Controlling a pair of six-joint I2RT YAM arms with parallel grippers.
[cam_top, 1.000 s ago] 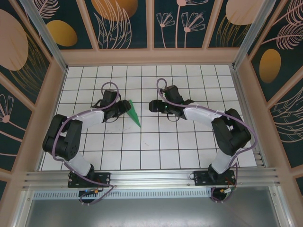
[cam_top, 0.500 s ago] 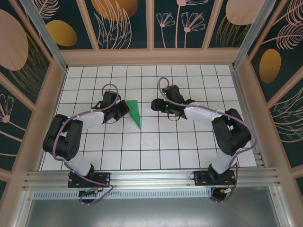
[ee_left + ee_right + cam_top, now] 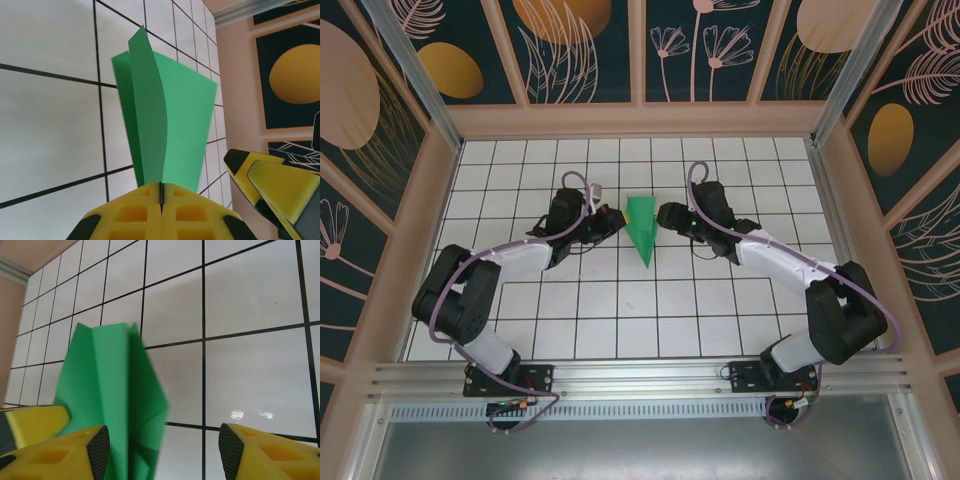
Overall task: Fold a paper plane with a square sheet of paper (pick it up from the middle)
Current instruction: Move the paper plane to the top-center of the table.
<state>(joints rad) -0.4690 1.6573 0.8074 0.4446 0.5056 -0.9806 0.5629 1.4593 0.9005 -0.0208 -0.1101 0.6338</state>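
Plane (image 3: 641, 228) is mid-table, slightly toward the far side, with its broad tail far and its nose near; I cannot tell whether it hangs clear of the table (image 3: 620, 320) or brushes it. Left gripper (image 3: 617, 215) pinches it from the left, fingers closed tight on the folded layers. Right gripper (image 3: 663, 215) sits just right of the paper, fingers apart and gripping nothing.

The folding looks close to done: the sheet is already a slim dart with a centre crease. The left wrist view shows the flaps bowing apart, so by my judgement what remains is to press or spread the wings and set it down.

Both wrist views cut off part of the dart, the right one blurs its edge, and I cannot judge how sharp the creases are
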